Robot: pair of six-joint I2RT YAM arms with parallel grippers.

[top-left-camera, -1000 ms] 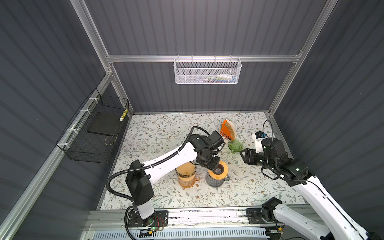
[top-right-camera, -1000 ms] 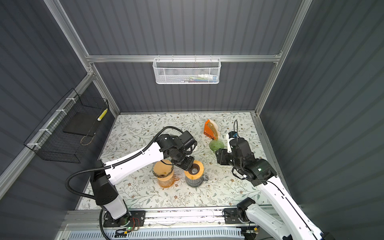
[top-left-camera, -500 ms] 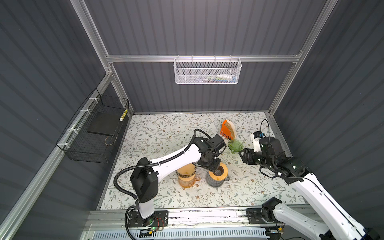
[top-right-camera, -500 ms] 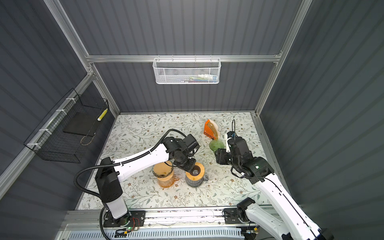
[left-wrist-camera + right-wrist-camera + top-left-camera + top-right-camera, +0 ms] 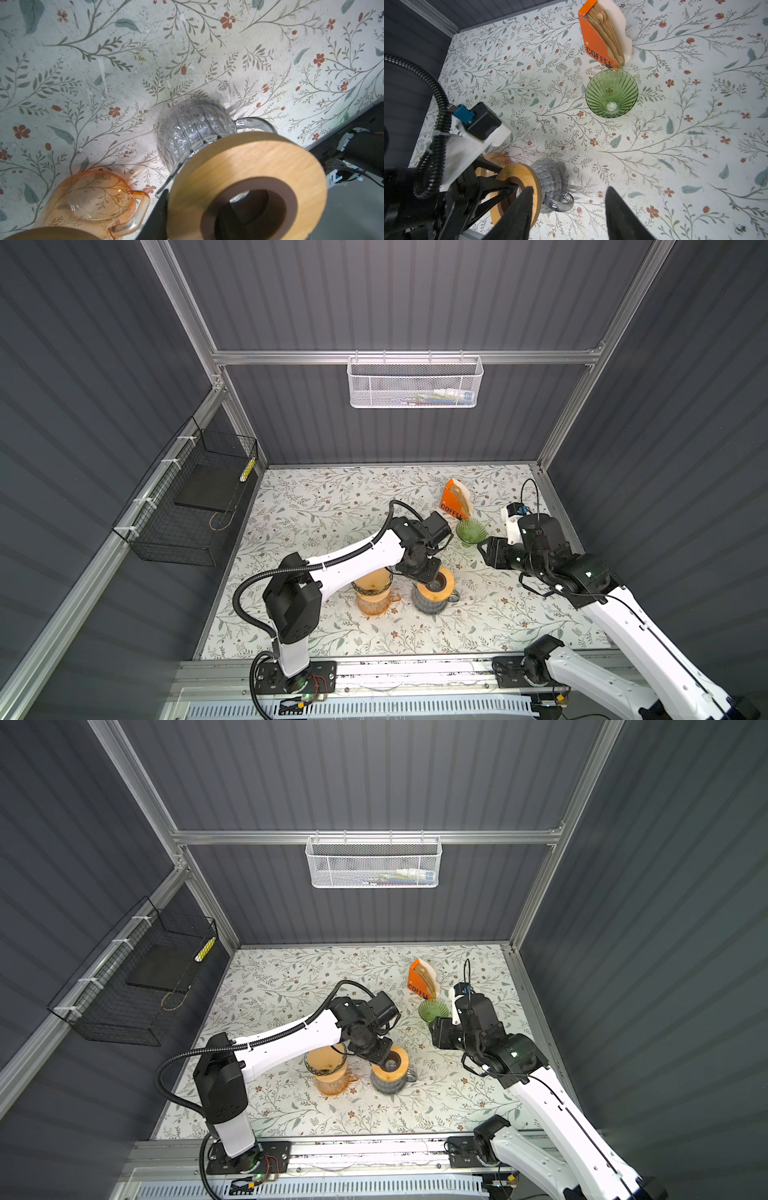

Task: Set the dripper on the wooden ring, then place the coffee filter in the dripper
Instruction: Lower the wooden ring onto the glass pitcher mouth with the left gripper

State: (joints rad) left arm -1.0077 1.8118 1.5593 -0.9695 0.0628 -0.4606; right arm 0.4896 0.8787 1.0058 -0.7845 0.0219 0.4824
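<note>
Unlike my left wrist view, the right shows one dripper (image 5: 611,93), one filter box (image 5: 593,44); two carafes (image 5: 89,199); left end effector (image 5: 197,207) clamps grey carafe (image 5: 193,128)'s wooden ring (image 5: 249,158); right end effector (image 5: 569,189) wide.

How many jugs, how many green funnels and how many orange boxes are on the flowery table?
Jugs: 2, the orange jug and the grey jug
Green funnels: 1, the green dripper
Orange boxes: 1, the filter box
Total: 4
</note>
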